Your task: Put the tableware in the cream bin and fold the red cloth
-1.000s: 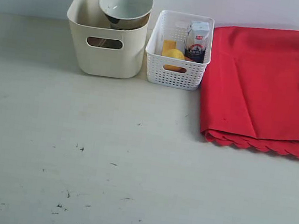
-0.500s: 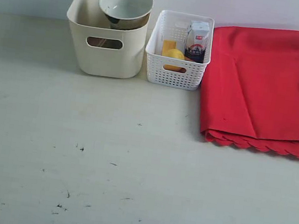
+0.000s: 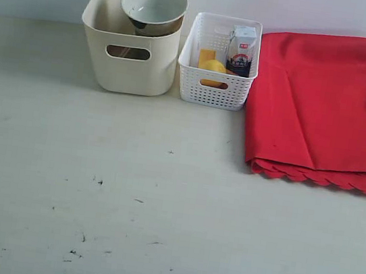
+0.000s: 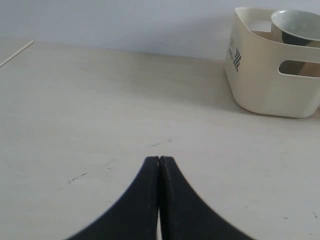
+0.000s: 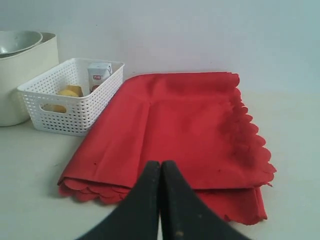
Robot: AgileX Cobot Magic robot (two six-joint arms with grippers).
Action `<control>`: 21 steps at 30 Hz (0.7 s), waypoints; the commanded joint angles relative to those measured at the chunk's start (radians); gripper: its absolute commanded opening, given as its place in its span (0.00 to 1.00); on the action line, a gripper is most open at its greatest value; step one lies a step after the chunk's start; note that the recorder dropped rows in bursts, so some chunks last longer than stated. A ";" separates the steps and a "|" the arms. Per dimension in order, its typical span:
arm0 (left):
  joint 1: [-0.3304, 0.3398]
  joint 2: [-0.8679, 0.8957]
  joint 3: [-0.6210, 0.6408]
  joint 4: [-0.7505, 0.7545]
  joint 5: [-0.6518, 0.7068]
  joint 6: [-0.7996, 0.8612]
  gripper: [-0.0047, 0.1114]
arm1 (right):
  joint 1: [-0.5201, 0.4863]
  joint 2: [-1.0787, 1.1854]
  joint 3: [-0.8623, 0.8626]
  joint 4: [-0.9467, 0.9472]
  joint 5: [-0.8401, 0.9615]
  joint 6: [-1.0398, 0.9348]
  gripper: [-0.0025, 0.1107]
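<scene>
1. nothing has shifted over the last second: the exterior view shows the same still table (image 3: 159, 209), and neither of my arms is over it.
2. my left gripper (image 4: 159, 161) has its fingers pressed together on nothing. it hangs above bare table, well apart from the cream bin (image 3: 127, 74).
3. my right gripper (image 5: 160, 165) is also pressed together and empty, and it points toward the red cloth (image 3: 324, 102).
4. the white bowl (image 3: 154, 3) sits tilted in the top of the cream bin, poking above the rim. something brown shows through the handle cut-out, but i cannot tell what it is. no tableware lies loose on the table.
5. the red cloth lies flat just right of the white basket (image 3: 213, 93), doubled over, with its scalloped edges stacked along the near side.
6. my reading: both jobs look done, and this stillness is me at rest.
</scene>
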 commanded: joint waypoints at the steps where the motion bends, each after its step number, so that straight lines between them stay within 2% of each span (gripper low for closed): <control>1: -0.005 -0.006 0.003 0.007 -0.005 0.001 0.04 | -0.004 -0.007 0.004 -0.047 0.006 0.073 0.02; 21: -0.005 -0.006 0.003 0.007 -0.005 0.001 0.04 | -0.004 -0.007 0.004 -0.054 0.008 0.065 0.02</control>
